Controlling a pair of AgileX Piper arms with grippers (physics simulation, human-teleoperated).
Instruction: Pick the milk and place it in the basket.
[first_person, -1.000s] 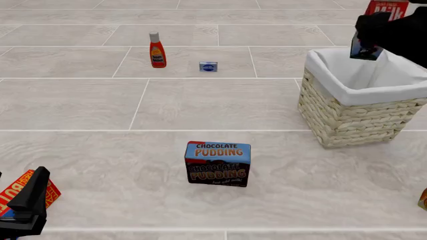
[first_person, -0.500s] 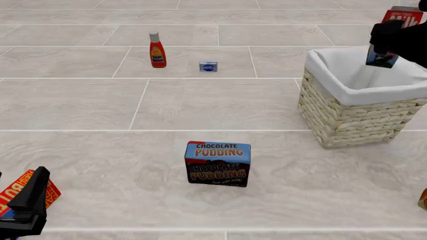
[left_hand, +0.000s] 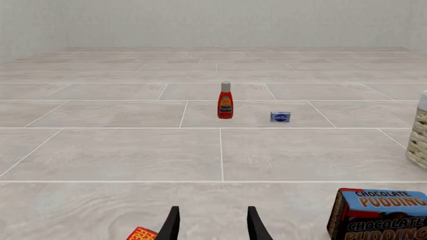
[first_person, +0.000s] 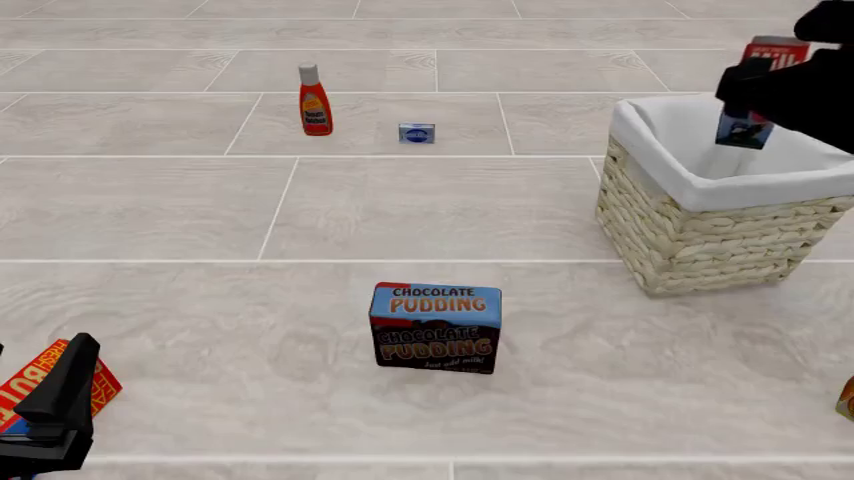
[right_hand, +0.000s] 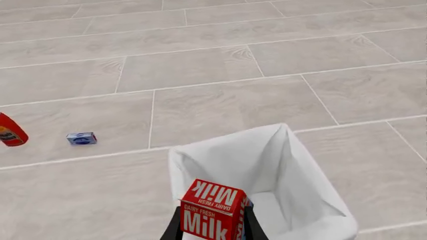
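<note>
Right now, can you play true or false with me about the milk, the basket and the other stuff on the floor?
1. The right hand is holding the milk. True.
2. The milk is lying at the bottom of the basket. False: it is held above the basket's opening.
3. The left hand is holding nothing. True.
4. The red bottle has fallen over. False: it stands upright.
5. The pudding box is inside the basket. False: it stands on the floor, apart from it.
</note>
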